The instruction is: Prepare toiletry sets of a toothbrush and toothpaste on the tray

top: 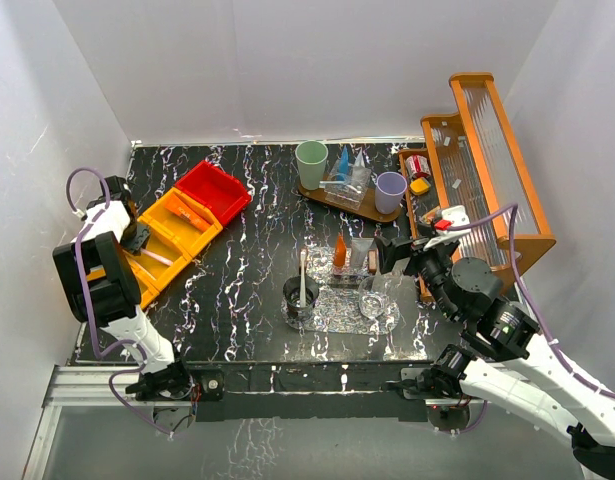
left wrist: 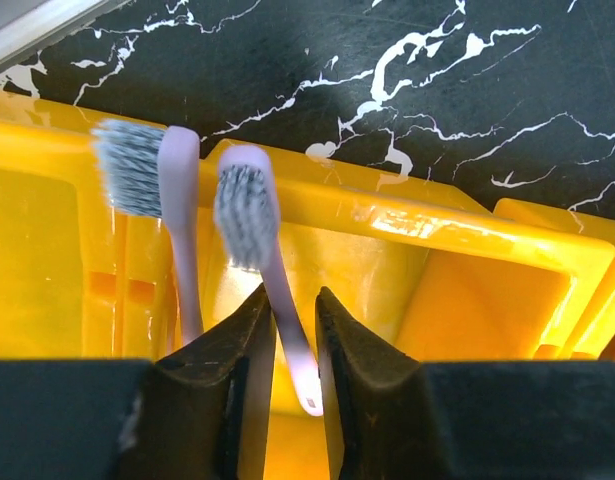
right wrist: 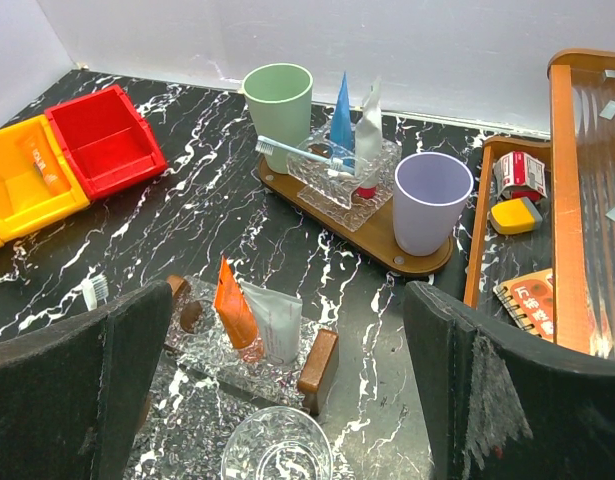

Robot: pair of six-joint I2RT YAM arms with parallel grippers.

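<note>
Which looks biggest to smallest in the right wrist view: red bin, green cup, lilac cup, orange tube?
1. red bin
2. green cup and lilac cup: these look about alike, and the lilac one sits nearer the camera, so they are not ranked.
3. orange tube

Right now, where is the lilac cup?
In the top view the lilac cup stands at the back right, on the right end of the wooden tray beside the clear holder.
</note>
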